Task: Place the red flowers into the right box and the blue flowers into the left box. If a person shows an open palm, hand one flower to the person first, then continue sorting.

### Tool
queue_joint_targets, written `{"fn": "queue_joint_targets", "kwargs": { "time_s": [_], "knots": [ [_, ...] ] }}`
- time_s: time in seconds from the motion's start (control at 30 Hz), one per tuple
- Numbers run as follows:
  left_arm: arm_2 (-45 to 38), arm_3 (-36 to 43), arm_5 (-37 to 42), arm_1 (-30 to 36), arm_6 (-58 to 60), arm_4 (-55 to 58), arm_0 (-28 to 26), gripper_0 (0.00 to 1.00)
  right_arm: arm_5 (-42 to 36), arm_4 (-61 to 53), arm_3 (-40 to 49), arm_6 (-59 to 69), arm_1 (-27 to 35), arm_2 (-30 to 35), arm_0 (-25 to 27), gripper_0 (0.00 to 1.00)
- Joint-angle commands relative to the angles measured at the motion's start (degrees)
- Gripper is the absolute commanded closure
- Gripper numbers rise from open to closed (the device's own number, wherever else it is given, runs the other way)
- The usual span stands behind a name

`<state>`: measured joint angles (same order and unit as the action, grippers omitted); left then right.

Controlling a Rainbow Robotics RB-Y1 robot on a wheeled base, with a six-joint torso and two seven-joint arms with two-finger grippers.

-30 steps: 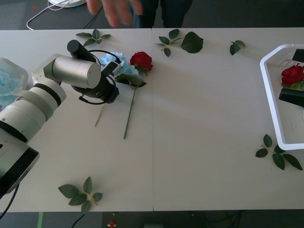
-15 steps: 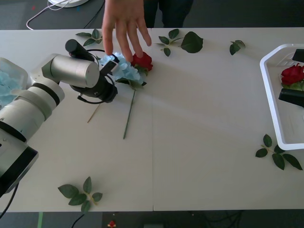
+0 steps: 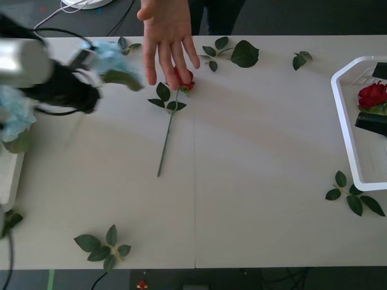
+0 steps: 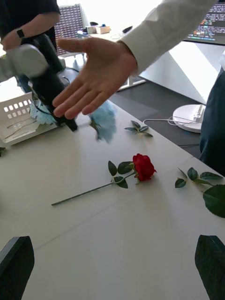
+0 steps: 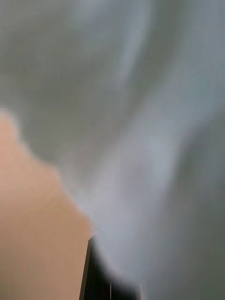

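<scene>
My left gripper (image 3: pixel 84 63) is shut on a blue flower (image 3: pixel 112 59), which hangs lifted off the table at the far left, close to the person's hand (image 3: pixel 166 33). That hand is stretched out over the table with an open palm (image 4: pixel 93 77); the blue flower (image 4: pixel 105 123) hangs to the left of it. One red flower (image 3: pixel 182 80) lies on the table below the fingers, its stem running toward me. More blue flowers (image 3: pixel 15 118) lie in the left box (image 3: pixel 9 172). My right gripper (image 3: pixel 366 96) stands open over the right box (image 3: pixel 346 130), astride a red flower (image 3: pixel 372 93) that lies in it.
Loose green leaf sprigs lie at the table's far edge (image 3: pixel 233 53), near the right box (image 3: pixel 354 196) and at the front left (image 3: pixel 103 246). The person's dark legs stand behind the far edge.
My left arm has swung left and lifted the blue flower off the table. The person's hand has reached farther over the table and spread open above the red flower.
</scene>
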<state>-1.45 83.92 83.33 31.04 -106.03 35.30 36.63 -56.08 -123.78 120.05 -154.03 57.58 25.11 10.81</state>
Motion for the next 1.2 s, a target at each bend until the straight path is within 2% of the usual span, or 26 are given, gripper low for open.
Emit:
{"fn": "queue_joint_targets", "kwargs": {
  "time_s": [0.03, 0.2, 0.27, 0.4, 0.6, 0.8, 0.97, 1.1, 1.2],
  "knots": [
    [-12.53, 15.22, 10.54, 3.15, -5.33, 0.21, -6.4, 1.0, 0.54, -0.67, 0.28, -0.31, 2.54, -0.24, 0.87, 0.0],
    [-21.23, 26.64, 17.04, 2.45, -5.24, 1.18, -7.72, 1.0, 0.54, -0.67, 0.28, -0.31, 2.54, -0.24, 0.87, 0.0],
    [-23.87, 30.16, 16.69, 2.45, -4.98, 1.79, -6.31, 1.0, 0.54, -0.67, 0.28, -0.31, 2.54, -0.24, 0.87, 0.0],
    [-26.15, 30.51, 13.09, 1.57, -4.54, 2.41, -1.91, 1.0, 0.54, -0.67, 0.28, -0.31, 2.54, -0.24, 0.87, 0.0],
    [-26.15, 24.27, -0.27, -0.63, -4.19, 4.96, 3.18, 1.0, 0.54, -0.67, 0.28, -0.31, 2.54, -0.24, 0.87, 0.0],
    [-19.47, 12.49, -23.12, -1.15, -5.42, 9.97, 6.79, 1.0, 0.54, -0.67, 0.28, -0.31, 2.54, -0.24, 0.87, 0.0],
    [-14.37, 5.37, -38.24, -1.06, -7.17, 12.96, 7.93, 1.0, 0.54, -0.67, 0.28, -0.31, 2.54, -0.24, 0.87, 0.0],
    [-11.38, 0.8, -47.03, -1.15, -11.48, 16.47, 8.81, 1.0, 0.54, -0.67, 0.28, -0.31, 2.54, -0.24, 0.87, 0.0],
    [-10.42, -2.8, -50.81, -1.06, -15.08, 18.23, 10.13, 1.0, 0.54, -0.67, 0.28, -0.31, 2.54, -0.24, 0.87, 0.0]
  ]
}}
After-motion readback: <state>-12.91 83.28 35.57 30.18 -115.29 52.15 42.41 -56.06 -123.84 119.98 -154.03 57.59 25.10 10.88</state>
